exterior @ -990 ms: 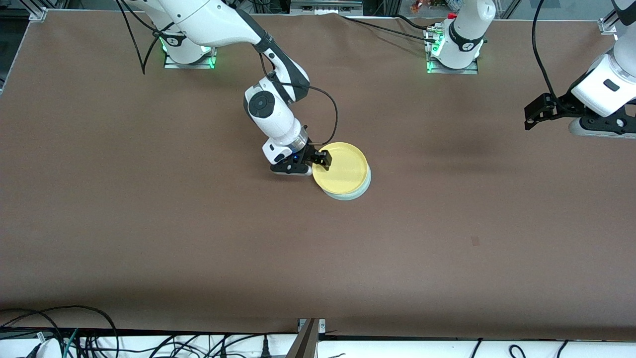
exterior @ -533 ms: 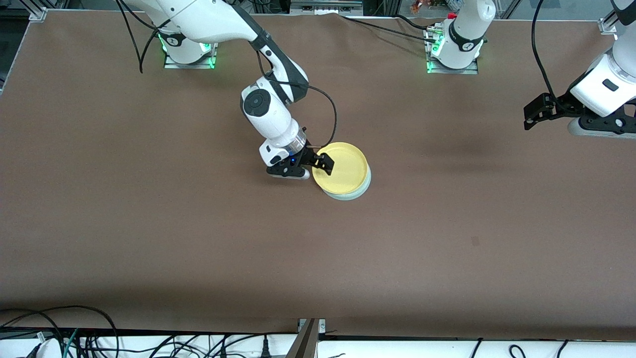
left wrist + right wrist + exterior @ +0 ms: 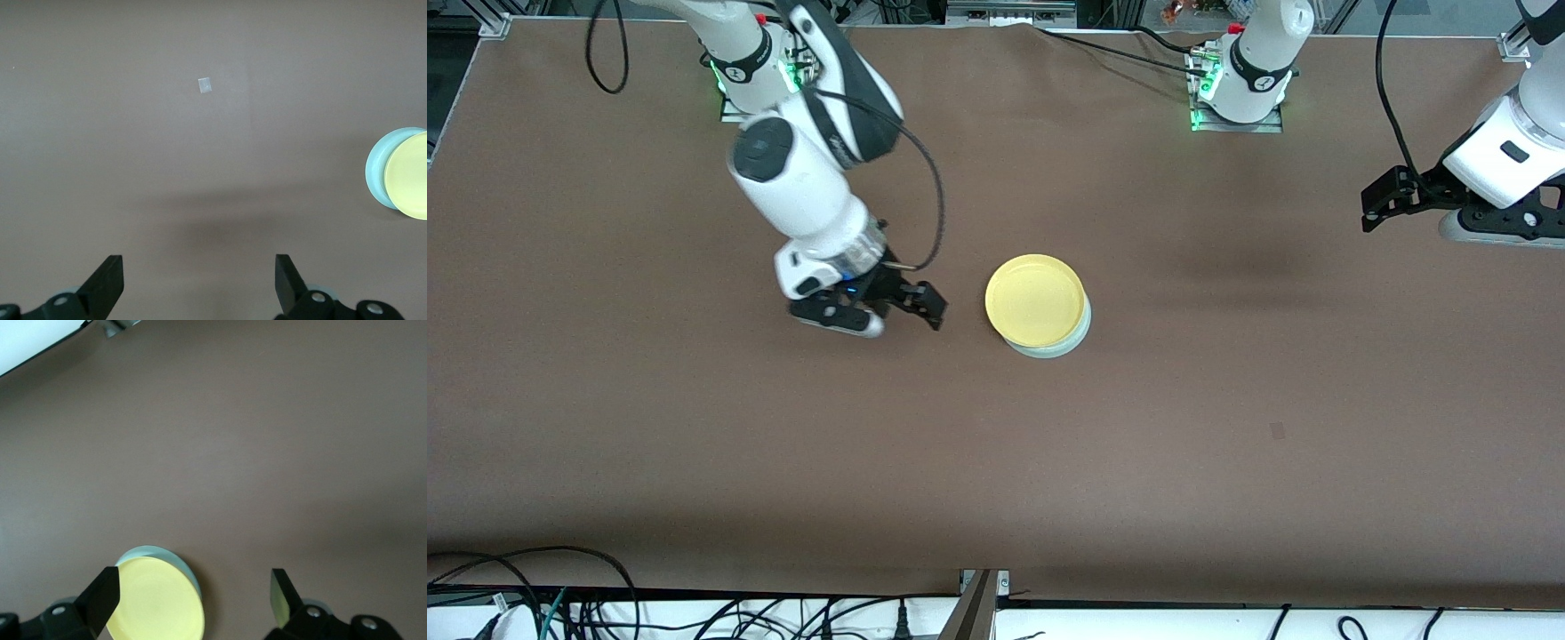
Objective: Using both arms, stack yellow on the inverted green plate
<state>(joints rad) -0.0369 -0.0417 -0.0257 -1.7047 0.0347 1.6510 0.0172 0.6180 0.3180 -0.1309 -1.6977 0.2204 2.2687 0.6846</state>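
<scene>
The yellow plate (image 3: 1036, 300) sits on top of the green plate (image 3: 1060, 345) just above the middle of the front view, a little off centre, so that a pale crescent of green shows along the lower edge of the stack. Neither gripper touches it. The right gripper (image 3: 889, 307) hangs over bare brown surface (image 3: 996, 462) to the left of the stack in that frame, its fingers apart and holding nothing; in the right wrist view the two plates lie between and past the spread fingers (image 3: 100, 595) at the lower left of the frame. The left gripper (image 3: 1380, 200) waits at the right edge of the front view, well apart from the plates, fingers likewise spread and empty, and its wrist view catches the stack only at the right edge, with a small pale square mark (image 3: 205, 85) on the surface in the upper middle. Judging by how things lie, the stacking step looks done and the release is made. What remains, if anything, is a clear retreat of the right arm toward its base at the upper left, or a gentle nudge to centre the yellow plate.
</scene>
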